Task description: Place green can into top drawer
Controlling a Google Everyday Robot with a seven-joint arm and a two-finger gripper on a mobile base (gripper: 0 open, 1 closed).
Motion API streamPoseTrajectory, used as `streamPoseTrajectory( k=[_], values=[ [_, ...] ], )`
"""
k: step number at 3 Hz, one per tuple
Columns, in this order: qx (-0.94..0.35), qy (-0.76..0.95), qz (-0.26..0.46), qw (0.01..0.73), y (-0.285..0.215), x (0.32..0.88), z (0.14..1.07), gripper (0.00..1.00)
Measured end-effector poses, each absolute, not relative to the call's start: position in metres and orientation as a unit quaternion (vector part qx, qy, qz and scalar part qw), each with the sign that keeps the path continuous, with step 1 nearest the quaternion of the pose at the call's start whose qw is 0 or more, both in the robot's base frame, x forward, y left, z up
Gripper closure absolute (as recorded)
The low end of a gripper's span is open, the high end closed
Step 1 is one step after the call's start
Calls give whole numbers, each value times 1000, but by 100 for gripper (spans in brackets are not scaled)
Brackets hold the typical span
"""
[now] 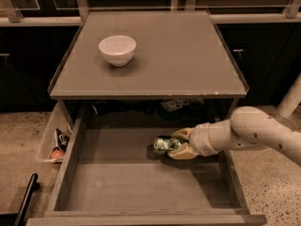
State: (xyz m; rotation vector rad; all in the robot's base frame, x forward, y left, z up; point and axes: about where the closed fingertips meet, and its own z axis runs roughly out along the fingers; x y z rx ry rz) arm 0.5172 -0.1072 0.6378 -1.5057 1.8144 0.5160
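Observation:
The green can (163, 144) lies on its side, held low inside the open top drawer (117, 182), near its right half and towards the back. My gripper (175, 144) reaches in from the right and is shut on the can, one tan finger (181, 133) above it and one below. The white arm (254, 133) crosses the drawer's right wall. The can's right end is hidden by the fingers.
A white bowl (117, 49) stands on the grey cabinet top (188, 60) at the back left. A narrow pale bin (55, 140) with colourful small items hangs left of the drawer. A dark bar (26, 199) lies at the bottom left over the speckled floor.

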Motion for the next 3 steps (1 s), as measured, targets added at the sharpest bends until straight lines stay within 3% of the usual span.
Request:
streamPoseTrajectory(
  k=[1,3],
  values=[
    [-583,703,200,356,-107,517,637,84],
    [-583,703,200,356,-107,517,637,37]
  ],
)
